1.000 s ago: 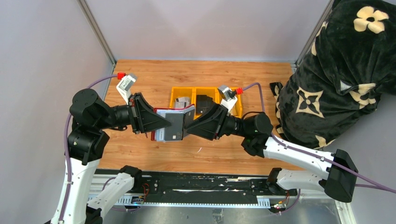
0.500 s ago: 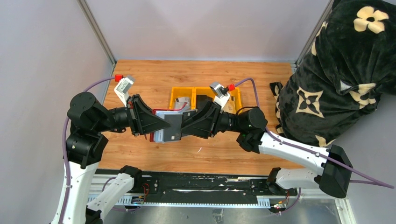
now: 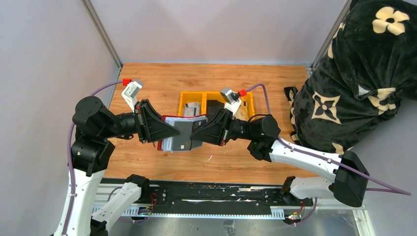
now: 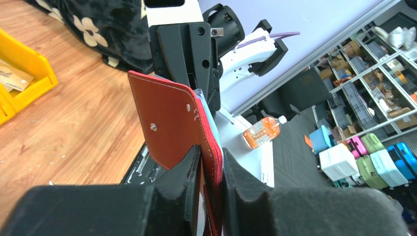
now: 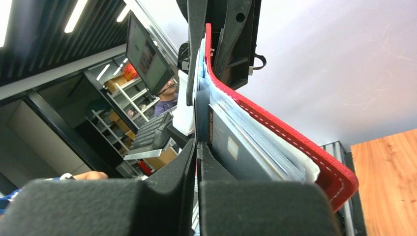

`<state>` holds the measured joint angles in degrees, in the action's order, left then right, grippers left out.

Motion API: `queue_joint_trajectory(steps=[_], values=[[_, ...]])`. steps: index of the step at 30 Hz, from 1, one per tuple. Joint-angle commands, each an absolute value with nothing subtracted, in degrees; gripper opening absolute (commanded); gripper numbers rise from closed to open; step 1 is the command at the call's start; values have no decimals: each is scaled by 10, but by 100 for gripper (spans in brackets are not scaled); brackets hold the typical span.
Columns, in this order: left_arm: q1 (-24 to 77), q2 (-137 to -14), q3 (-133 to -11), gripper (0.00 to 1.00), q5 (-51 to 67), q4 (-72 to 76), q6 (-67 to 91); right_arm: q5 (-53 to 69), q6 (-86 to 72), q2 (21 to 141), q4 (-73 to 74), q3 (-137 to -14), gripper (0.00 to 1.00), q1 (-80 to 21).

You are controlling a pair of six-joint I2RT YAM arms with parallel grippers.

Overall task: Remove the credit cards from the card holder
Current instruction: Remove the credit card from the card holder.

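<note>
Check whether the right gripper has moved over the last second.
Yes. Judged against the yellow bin, the right gripper has shifted left, toward the left gripper.

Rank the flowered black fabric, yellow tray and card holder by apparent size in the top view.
1. flowered black fabric, by far.
2. yellow tray, partly hidden.
3. card holder, raised nearer the camera, so versus the tray unsure.

Black left tool (image 4: 211, 169), white links (image 3: 81, 196), purple cables (image 3: 314, 157)
</note>
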<state>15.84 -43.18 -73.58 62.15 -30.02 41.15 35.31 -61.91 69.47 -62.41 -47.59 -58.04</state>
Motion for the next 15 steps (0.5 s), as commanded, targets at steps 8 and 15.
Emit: queue_joint_trajectory(steps=[8,15], values=[[159,-428,-730,25,672,-235,470,314,-666,687,-727,-430,0,-556],[159,-426,-729,13,682,-212,489,311,-666,673,-732,-416,0,-555]])
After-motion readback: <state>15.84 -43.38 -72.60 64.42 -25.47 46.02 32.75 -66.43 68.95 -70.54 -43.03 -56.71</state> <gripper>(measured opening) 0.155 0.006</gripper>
